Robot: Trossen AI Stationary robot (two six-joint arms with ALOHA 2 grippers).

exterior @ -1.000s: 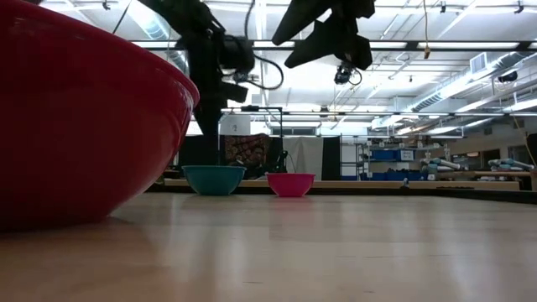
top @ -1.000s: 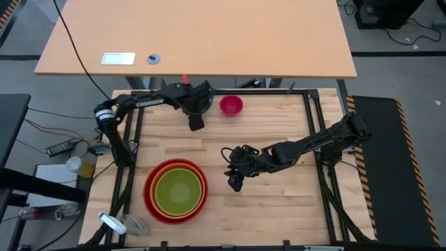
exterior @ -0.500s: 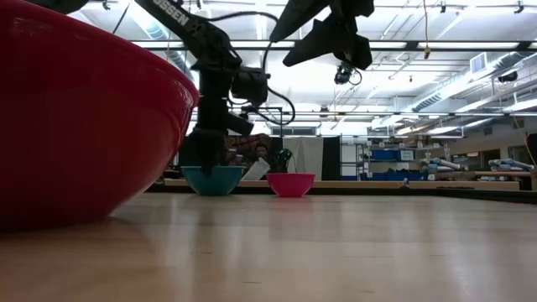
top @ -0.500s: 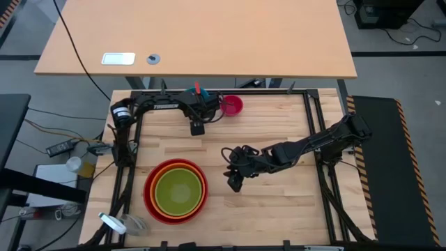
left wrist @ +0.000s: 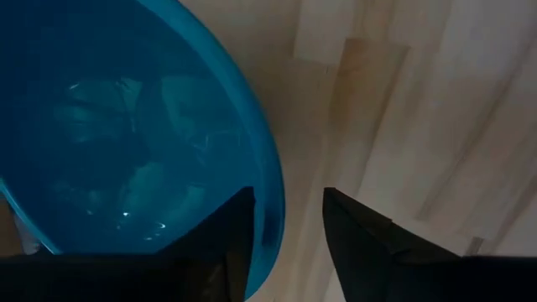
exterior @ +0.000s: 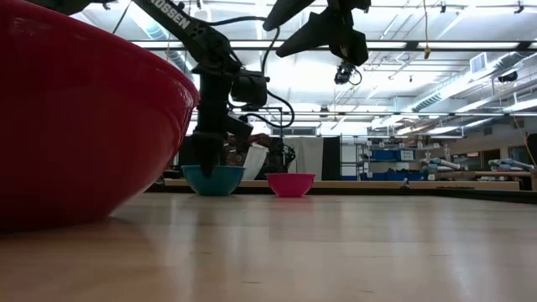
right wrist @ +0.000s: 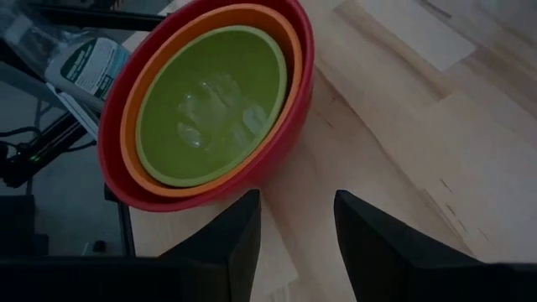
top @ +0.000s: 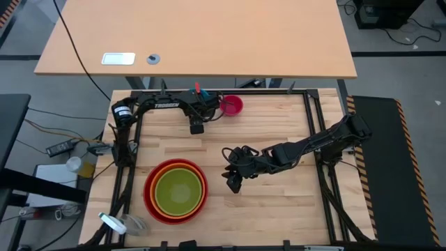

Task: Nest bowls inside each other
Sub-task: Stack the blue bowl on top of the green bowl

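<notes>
Wooden table (top: pixel 279 202): at its far edge the blue bowl (left wrist: pixel 126 126) is straddled at the rim by the parted fingers of the left gripper (left wrist: pixel 284 222), beside the pink bowl (top: pixel 231 105). Red bowl (right wrist: pixel 289 109), orange bowl (right wrist: pixel 201 21) and green bowl (right wrist: pixel 210 101) are seen nested near left, while the right gripper (right wrist: pixel 295 222) is held mid-table, fingers apart and empty.

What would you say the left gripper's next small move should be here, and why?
Probably close on the blue bowl's rim. The left gripper straddles that rim, one finger inside and one outside, with gaps showing on both sides, so the bowl does not look gripped yet. The red, orange and green stack waits for it; the right gripper hangs open nearby.
</notes>
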